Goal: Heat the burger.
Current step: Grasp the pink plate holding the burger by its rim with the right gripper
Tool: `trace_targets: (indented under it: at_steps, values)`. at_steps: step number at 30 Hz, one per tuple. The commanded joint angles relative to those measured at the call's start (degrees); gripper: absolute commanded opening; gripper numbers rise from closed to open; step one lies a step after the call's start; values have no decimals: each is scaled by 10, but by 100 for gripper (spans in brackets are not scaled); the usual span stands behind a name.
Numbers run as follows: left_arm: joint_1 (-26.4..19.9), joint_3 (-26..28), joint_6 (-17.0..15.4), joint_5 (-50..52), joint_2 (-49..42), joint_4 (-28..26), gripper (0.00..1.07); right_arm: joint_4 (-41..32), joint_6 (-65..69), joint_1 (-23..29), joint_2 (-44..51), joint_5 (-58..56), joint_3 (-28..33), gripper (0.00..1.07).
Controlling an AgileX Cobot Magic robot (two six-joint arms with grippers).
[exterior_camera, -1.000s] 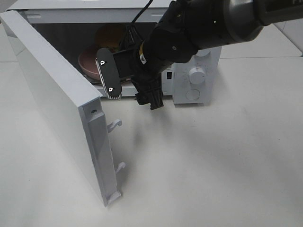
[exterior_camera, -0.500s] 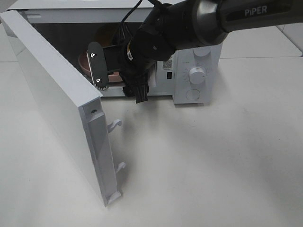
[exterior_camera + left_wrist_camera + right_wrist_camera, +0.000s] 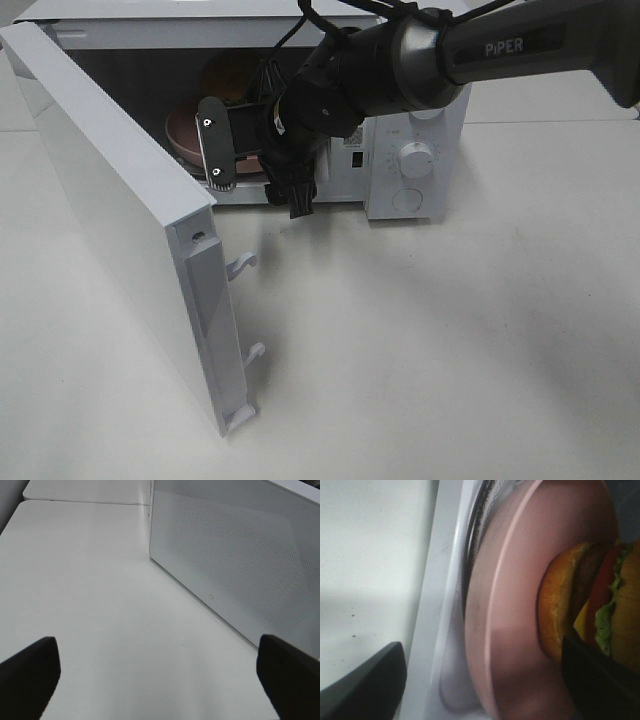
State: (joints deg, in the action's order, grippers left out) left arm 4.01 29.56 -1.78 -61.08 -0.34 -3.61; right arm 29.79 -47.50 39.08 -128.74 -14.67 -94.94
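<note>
Right claw (image 3: 482,675) stood wide open at the burger (image 3: 565,610) on its pink dish (image 3: 515,580), gripping nothing; left claw (image 3: 160,677) gaped wide above the worktop (image 3: 90,580).

Microwave door (image 3: 120,190): smooth white shell with a slight sheen. Its window panel (image 3: 235,555) shows a fine dotted mesh. Table (image 3: 450,350): matt white, smooth. Pink dish (image 3: 520,570): smooth, satin, plastic-looking. Burger (image 3: 560,610): bun lightly glossy. Right arm (image 3: 520,45): dark glossy casing.
</note>
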Motion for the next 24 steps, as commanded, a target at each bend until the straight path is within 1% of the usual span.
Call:
trace_targets:
  at_steps: [1,24]
  values:
    - [-4,-1,-2,-1,-8,2,100,-9,9,-7,-11,10,-19,82]
    - [-4,-1,-2,-1,-8,2,100,-22,9,-30,-36,44,-19,80]
